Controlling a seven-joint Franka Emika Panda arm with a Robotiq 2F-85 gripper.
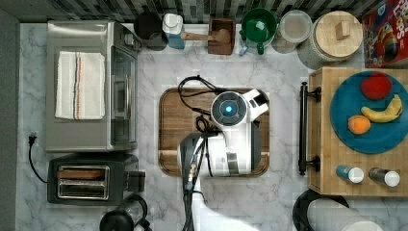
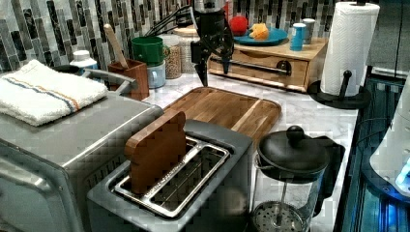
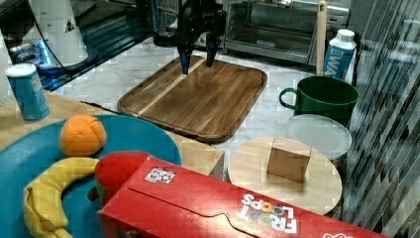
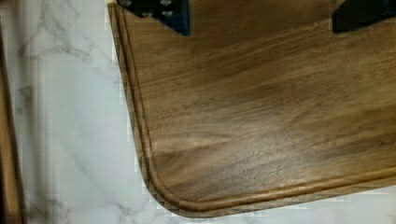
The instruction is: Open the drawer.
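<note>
- Top view: I see my arm [image 1: 226,139] over the dark tray [image 1: 173,130] in the middle of the marble surface [image 1: 154,72]. The drawer [image 1: 323,183] sits at the top view's right, its black bar handle [image 1: 303,129] running along the side that faces the tray, well apart from the arm. A blue plate [image 1: 346,130] with fruit and two small cans rest on top of it. The toaster oven [image 1: 91,86] stands at the top view's left with a folded towel [image 1: 80,85] on it, and a toaster [image 1: 89,180] is just below it in the picture.
- Left view: my hand [image 2: 213,67] hangs above the far edge of the tray [image 2: 227,108], fingers pointing down with a clear gap between them and nothing held. The drawer [image 2: 270,65] is behind it, shut flush, its handle [image 2: 256,65] just to the left view's right of the hand. A paper towel roll [image 2: 349,46] stands to the right of the drawer.
- Right view: the hand [image 3: 198,57] hovers over the tray's [image 3: 208,99] far side, fingers spread and empty. A green mug [image 3: 322,96] is at the right view's right; a cereal box [image 3: 223,208] lies nearest.
- Wrist view: I look down on a rounded corner of the tray [image 4: 261,116] with marble [image 4: 70,116] beside it; two dark fingertips [image 4: 170,16] stand well apart, gripping nothing.
</note>
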